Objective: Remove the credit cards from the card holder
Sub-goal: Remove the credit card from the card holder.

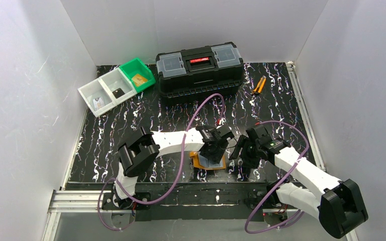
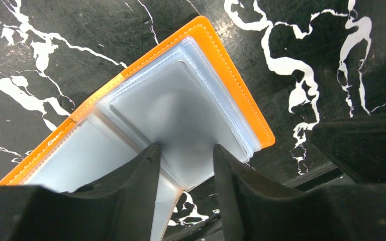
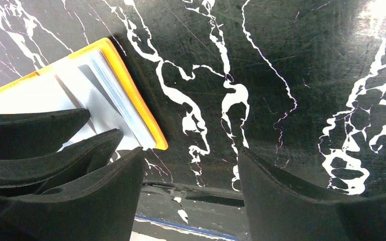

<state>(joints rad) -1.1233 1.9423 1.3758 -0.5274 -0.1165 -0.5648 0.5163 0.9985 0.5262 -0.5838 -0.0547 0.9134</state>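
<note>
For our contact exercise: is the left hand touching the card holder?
Cannot tell. Left wrist view: the left hand straddles a clear pocket of the card holder, hiding any contact or gap.

Card holder (image 2: pixel 231 75): orange, lying open and flat on the black white-veined table (image 1: pixel 130 125) near its front edge, frosted clear pockets fanned. Credit cards: gold-tan card (image 1: pixel 139 79) in the green bin (image 1: pixel 130 68), dark card (image 1: pixel 117 93) in the adjoining white bin (image 1: pixel 96 80), rear left.

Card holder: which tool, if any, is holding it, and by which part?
Neither holds the card holder: the left tool stands open over its clear pockets, the right tool open beside it.
</note>
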